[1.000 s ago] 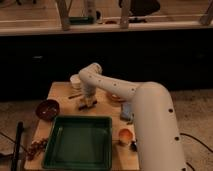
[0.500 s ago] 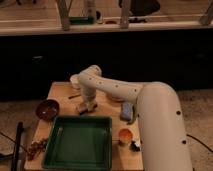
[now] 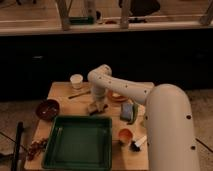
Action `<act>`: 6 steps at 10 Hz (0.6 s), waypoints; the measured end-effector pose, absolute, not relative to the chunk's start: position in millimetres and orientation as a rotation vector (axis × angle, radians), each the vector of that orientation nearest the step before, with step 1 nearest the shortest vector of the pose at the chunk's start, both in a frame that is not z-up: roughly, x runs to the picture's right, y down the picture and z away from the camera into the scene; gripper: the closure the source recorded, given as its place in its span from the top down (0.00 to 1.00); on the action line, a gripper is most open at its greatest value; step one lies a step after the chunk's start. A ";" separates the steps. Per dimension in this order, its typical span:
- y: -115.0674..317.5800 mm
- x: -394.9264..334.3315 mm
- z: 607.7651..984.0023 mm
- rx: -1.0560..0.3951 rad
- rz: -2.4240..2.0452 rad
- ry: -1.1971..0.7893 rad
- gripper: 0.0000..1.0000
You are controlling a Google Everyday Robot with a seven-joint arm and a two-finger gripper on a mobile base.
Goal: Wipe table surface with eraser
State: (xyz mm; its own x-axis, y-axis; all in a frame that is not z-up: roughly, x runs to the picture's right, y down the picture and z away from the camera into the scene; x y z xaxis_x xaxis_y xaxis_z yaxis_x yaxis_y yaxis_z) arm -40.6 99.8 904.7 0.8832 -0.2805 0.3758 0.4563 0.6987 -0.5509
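The light tan wooden table surface (image 3: 65,95) fills the middle of the camera view. My white arm reaches in from the lower right, and its gripper (image 3: 96,104) points down at the middle of the table, just behind the green tray. The eraser (image 3: 93,108), a small tan block with a dark base, sits under the gripper tip against the tabletop. The gripper is shut on it. The arm's wrist hides part of the eraser.
A green tray (image 3: 77,142) lies at the front. A dark red bowl (image 3: 48,108) is left, a white cup (image 3: 76,81) and thin stick (image 3: 80,94) behind. An orange plate (image 3: 117,96), blue-grey sponge (image 3: 127,112), small orange bowl (image 3: 125,135) and white-handled brush (image 3: 137,143) lie right.
The gripper with the eraser slid to the right. The other objects have not moved.
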 end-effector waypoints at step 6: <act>76.5 -101.6 927.0 -0.628 -0.427 -0.298 0.00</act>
